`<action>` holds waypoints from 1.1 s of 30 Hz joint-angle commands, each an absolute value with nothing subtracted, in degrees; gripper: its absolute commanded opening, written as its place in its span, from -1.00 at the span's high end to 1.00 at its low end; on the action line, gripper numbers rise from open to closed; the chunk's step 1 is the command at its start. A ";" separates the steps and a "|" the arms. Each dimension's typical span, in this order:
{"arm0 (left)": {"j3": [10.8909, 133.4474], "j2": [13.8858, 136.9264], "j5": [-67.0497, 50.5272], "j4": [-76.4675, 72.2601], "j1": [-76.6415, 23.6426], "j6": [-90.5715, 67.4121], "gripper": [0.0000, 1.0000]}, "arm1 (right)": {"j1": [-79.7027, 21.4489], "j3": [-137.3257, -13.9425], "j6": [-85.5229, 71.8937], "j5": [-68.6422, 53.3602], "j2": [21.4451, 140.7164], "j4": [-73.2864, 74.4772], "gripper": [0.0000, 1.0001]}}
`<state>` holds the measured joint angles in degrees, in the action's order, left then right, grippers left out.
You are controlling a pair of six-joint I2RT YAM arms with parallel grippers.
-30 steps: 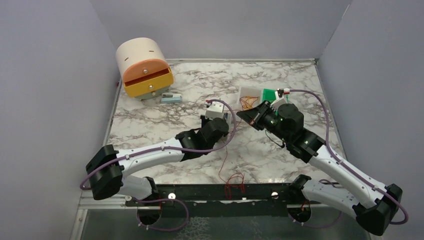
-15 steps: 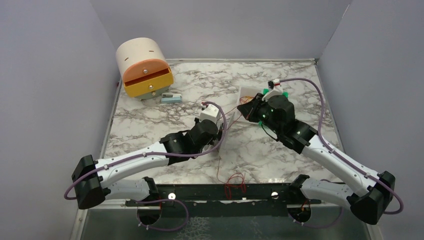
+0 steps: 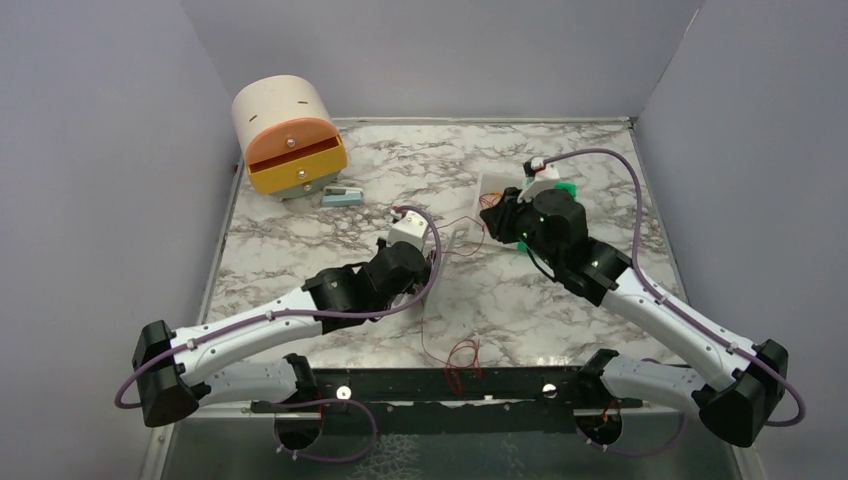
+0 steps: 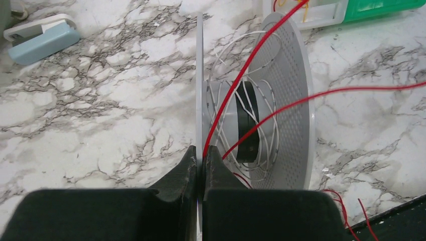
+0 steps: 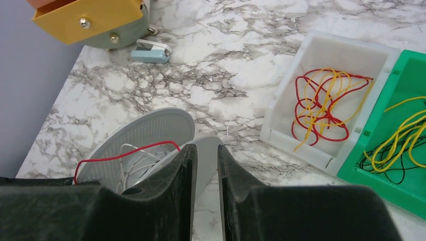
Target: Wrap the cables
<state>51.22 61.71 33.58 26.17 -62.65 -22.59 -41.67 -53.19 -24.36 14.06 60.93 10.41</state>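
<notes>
A pale grey plastic spool [image 4: 291, 100] stands on edge on the marble table, with thin white wire and a red cable [image 4: 241, 75] loosely round its core. My left gripper [image 4: 202, 155] is shut on the edge of the spool's near flange. In the top view the spool [image 3: 452, 240] sits between both grippers. My right gripper [image 5: 207, 150] hovers to the right of the spool [image 5: 145, 130] with its jaws a narrow gap apart and nothing seen between them. The red cable [image 5: 125, 154] runs behind its left finger. Slack cable [image 3: 460, 355] lies coiled at the table's near edge.
A white bin [image 5: 296, 143] holding red and yellow wires and a green bin [image 5: 402, 75] with yellow-green and black wires sit right of the spool. A cream and orange drawer unit [image 3: 290, 140] and a small blue clip [image 3: 342, 195] stand at the back left.
My left arm has drawn back to the left with the spool. My right gripper has moved slightly toward the back of the table. The slack cable has shifted left.
</notes>
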 commanded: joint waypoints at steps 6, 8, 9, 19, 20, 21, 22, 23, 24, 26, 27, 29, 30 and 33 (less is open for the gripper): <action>58.59 59.59 42.64 25.61 -62.84 -21.77 1.00 | -41.57 -58.35 -19.27 11.66 59.29 12.89 0.43; 59.69 59.00 44.36 25.72 -62.84 -21.16 1.00 | -41.57 -59.05 -19.15 13.20 58.82 14.54 0.41; 60.40 58.76 45.33 25.82 -62.84 -20.87 1.00 | -41.55 -59.23 -19.20 13.15 58.31 15.07 0.38; 67.58 59.85 50.10 26.12 -62.84 -16.38 1.00 | -41.57 -55.41 -19.04 -6.92 49.31 10.32 0.02; 68.33 60.18 50.24 26.60 -62.82 -16.21 1.00 | -41.53 -54.99 -18.32 -9.70 49.11 9.67 0.00; 69.01 60.51 50.34 27.18 -62.84 -16.11 1.00 | -41.57 -54.53 -17.65 -12.44 49.11 9.19 -0.01; 69.67 60.76 50.36 27.69 -62.83 -16.09 1.00 | -41.57 -53.98 -17.18 -14.90 49.18 8.52 -0.05; 70.29 60.92 50.28 28.25 -62.80 -16.01 1.00 | -41.54 -53.24 -17.02 -17.28 49.21 7.72 -0.07; 71.06 61.22 50.34 29.21 -62.83 -16.00 1.00 | -41.57 -52.42 -17.04 -19.44 49.42 6.92 -0.08; 72.45 61.66 50.76 30.52 -62.84 -16.08 1.00 | -41.57 -50.37 -18.22 -24.15 49.69 4.30 -0.11; 72.91 61.69 50.98 30.95 -62.80 -16.08 1.00 | -41.57 -49.21 -19.15 -26.06 49.87 2.65 -0.12; 73.68 61.70 51.06 31.55 -62.83 -16.13 1.00 | -41.57 -47.27 -21.05 -27.47 50.51 -0.04 -0.14; 74.00 61.70 51.00 31.89 -62.83 -16.28 1.00 | -41.55 -46.38 -21.89 -27.44 51.05 -1.22 -0.14; 74.86 61.83 50.28 33.02 -62.84 -16.76 1.00 | -41.57 -44.58 -23.25 -28.15 53.47 -4.35 -0.16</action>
